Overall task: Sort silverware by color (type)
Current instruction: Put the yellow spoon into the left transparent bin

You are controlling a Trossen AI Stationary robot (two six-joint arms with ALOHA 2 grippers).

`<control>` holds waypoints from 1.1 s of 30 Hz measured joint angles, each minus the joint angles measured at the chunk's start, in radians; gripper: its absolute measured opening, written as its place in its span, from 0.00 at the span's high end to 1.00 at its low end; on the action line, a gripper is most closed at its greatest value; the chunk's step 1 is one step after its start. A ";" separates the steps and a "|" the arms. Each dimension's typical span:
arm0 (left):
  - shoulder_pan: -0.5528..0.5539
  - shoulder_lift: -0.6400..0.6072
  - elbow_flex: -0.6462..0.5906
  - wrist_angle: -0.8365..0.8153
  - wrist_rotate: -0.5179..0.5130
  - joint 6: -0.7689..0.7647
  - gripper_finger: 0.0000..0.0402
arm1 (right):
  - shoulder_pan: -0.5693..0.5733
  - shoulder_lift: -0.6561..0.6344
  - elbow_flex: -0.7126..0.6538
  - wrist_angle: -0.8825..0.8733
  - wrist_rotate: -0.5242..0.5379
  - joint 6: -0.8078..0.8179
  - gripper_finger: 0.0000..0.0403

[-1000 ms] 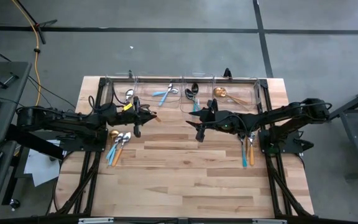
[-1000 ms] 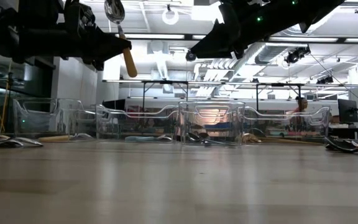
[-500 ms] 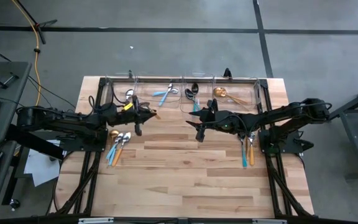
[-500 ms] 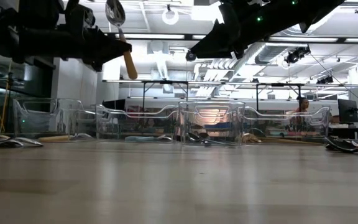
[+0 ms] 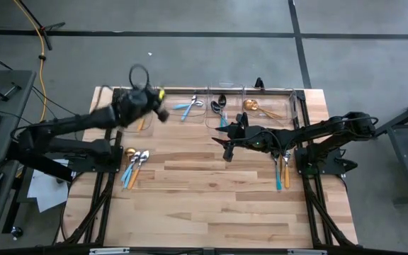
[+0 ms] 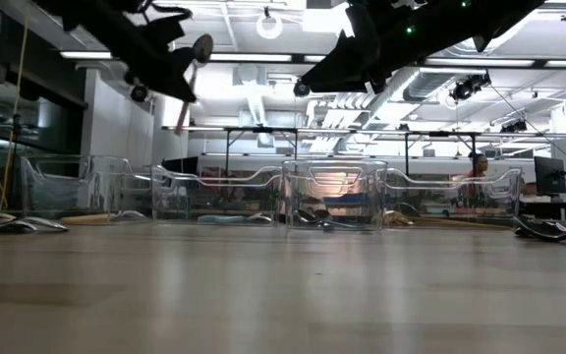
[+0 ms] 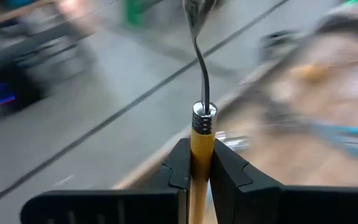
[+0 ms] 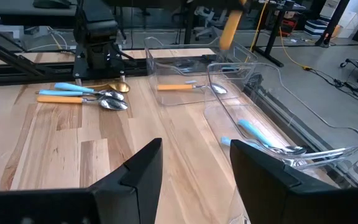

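My left gripper (image 5: 156, 105) hangs above the leftmost clear bin (image 5: 134, 117) at the table's far edge, shut on an orange-handled spoon (image 6: 193, 79). The spoon's silver bowl (image 6: 202, 46) is uppermost. My right gripper (image 5: 227, 145) stands open over the middle of the table, its fingers (image 8: 140, 167) apart with nothing between them. More silverware lies loose on the table at the left (image 5: 134, 166) and at the right (image 5: 282, 170). An orange-handled spoon (image 8: 185, 87) lies in the leftmost bin. My left gripper pinches the spoon's orange handle (image 7: 201, 146) between its two fingers, just below the metal collar. The fingers lie across the handle. The spoon is lifted clear, bowl up, and its handle end (image 6: 179, 123) hangs tilted below the fingers.
A row of clear bins runs along the far edge: light-blue-handled pieces (image 5: 188, 106), black ones (image 5: 218, 105) and gold ones (image 5: 255, 106) lie in them. Bare wood (image 5: 211, 205) fills the near half of the table. A person (image 6: 475, 165) shows far off in the room.
In the last half second my left gripper has risen and swung toward the far left, from in front of the bins to above the leftmost bin, tipping from nearly level to a little downward. It stays shut on the spoon, whose handle end now slants the other way.
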 joint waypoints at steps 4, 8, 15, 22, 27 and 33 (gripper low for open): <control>0.120 0.013 0.160 -0.216 -0.069 -0.001 0.96 | 0.000 0.000 0.000 0.000 0.000 -0.001 0.57; 0.251 0.013 0.233 -0.333 -0.030 -0.062 0.96 | 0.000 0.000 0.000 0.000 0.000 0.000 0.57; 0.445 0.055 0.234 -0.538 0.138 -0.201 0.96 | 0.000 0.000 0.000 -0.001 0.000 -0.002 0.57; 0.499 0.203 0.191 -0.586 0.248 -0.238 0.96 | 0.000 0.000 0.000 -0.001 0.000 -0.002 0.57; 0.521 0.294 0.191 -0.713 0.379 -0.239 0.96 | 0.000 0.000 0.000 -0.001 0.000 -0.003 0.57; 0.545 0.314 0.191 -0.847 0.405 -0.289 0.96 | 0.000 0.000 0.000 -0.001 0.000 -0.003 0.57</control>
